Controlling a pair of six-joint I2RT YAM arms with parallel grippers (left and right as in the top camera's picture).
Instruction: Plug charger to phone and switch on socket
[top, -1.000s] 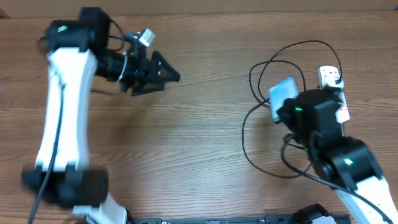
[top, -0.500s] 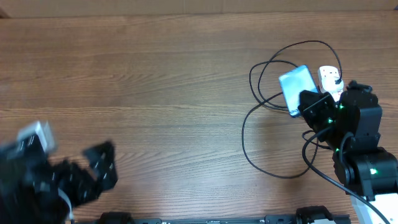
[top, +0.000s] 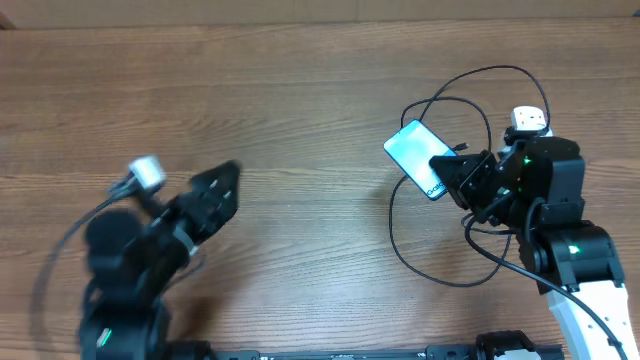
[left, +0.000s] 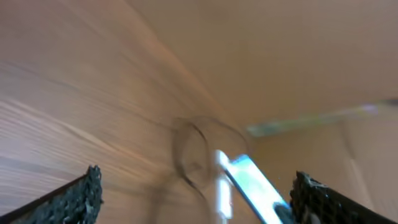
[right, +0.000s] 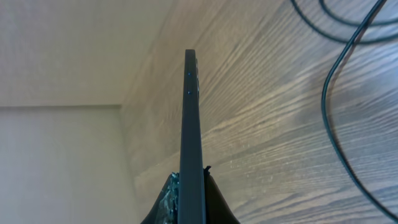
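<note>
Edging the wooden table (top: 300, 120), seemingly a beige wall (right: 62, 50)

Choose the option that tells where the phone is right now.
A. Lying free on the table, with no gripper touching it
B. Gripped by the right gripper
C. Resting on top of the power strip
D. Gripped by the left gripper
B: in the right wrist view the right gripper is shut on the phone, whose thin edge sticks out from its fingers.
</note>
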